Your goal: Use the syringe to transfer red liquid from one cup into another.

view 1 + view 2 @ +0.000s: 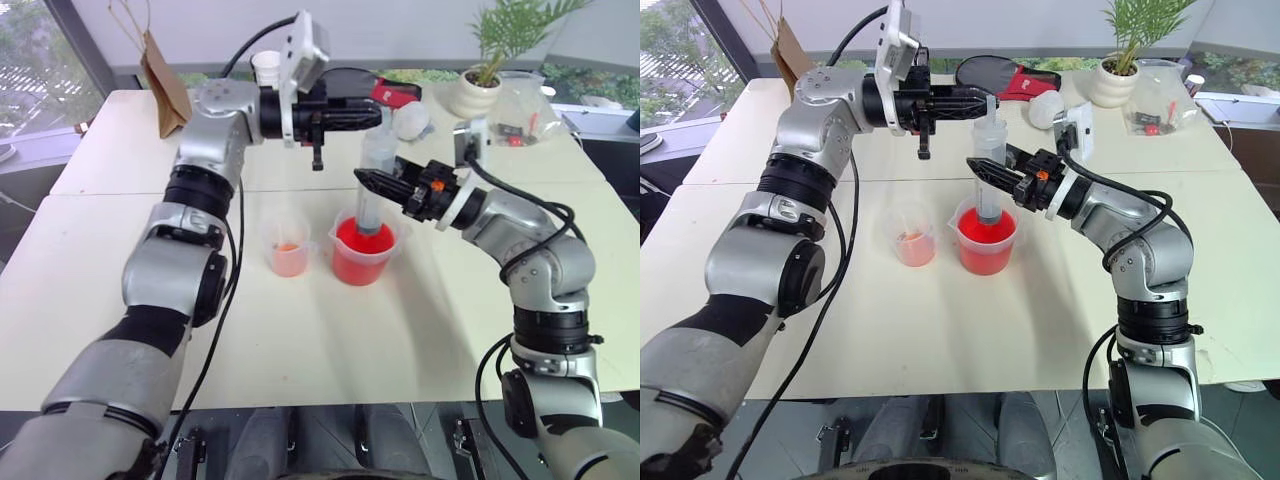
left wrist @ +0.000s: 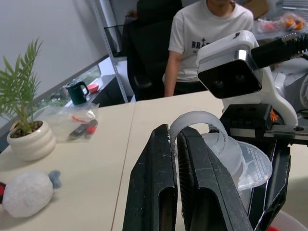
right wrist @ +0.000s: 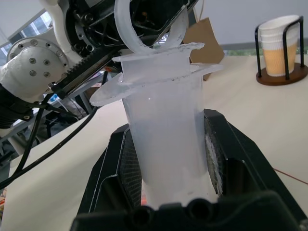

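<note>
The syringe stands upright with its tip dipped into the red liquid of the larger beaker, which sits on the worktop just beside the smaller cup that has only a faint orange pool at its base. The right tool is clamped around the fat barrel, one black finger on each side. The left tool reaches in level from the other side, its fingers drawn together on the ring of the plunger at the top (the wrist view shows the loop pinched between them).

The step in hand looks like drawing liquid up. The main risk is a pull that is not in line with the barrel: the plunger could bind, or the thin ring could slip out of the left tool's narrow pinch. A hard upward tug might also drag the whole syringe through the right tool's hold, lifting the tip clear of the liquid so it draws air, or tilt the light beaker and spill red across the worktop.
</note>
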